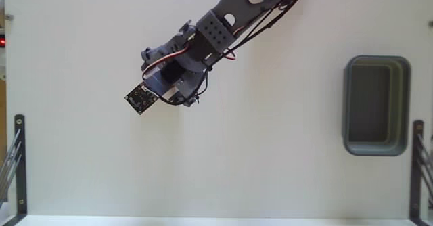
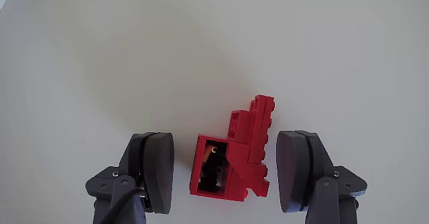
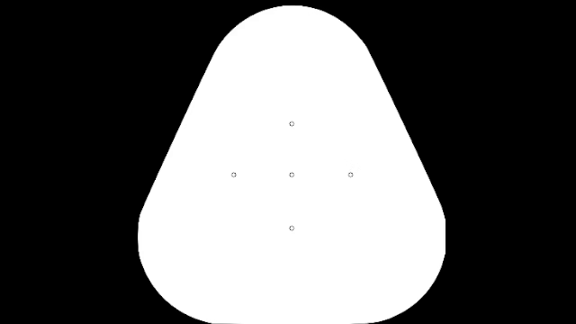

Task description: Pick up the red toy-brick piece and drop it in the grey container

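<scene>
In the wrist view, the red toy-brick piece (image 2: 234,158) lies low in the frame, just right of centre, on the pale surface (image 2: 134,49). It is bright red and lumpy: a boxy lower part with an open, dark hollow on its left side, and a stepped, studded arm that climbs toward the upper right. It sits between the two dark fingers (image 2: 159,170) of the gripper (image 2: 226,174), whose jaws stand apart, wider than the piece. The right finger is just beside the piece's right edge, with a sliver of surface showing between them for most of their length; whether they touch lower down cannot be told. The left finger is clearly apart from the piece, with a band of bare surface between. Nothing is clamped. No writing or brand mark can be read on the piece or the fingers. In the fixed view, the grey arm (image 1: 223,30) reaches down from the top edge toward the upper left of centre, and its own body hides the piece and the fingertips there. The grey container (image 1: 352,104), a rounded rectangular tray with a thick rim and a darker inside, lies at the right of the frame, well apart from the arm.
</scene>
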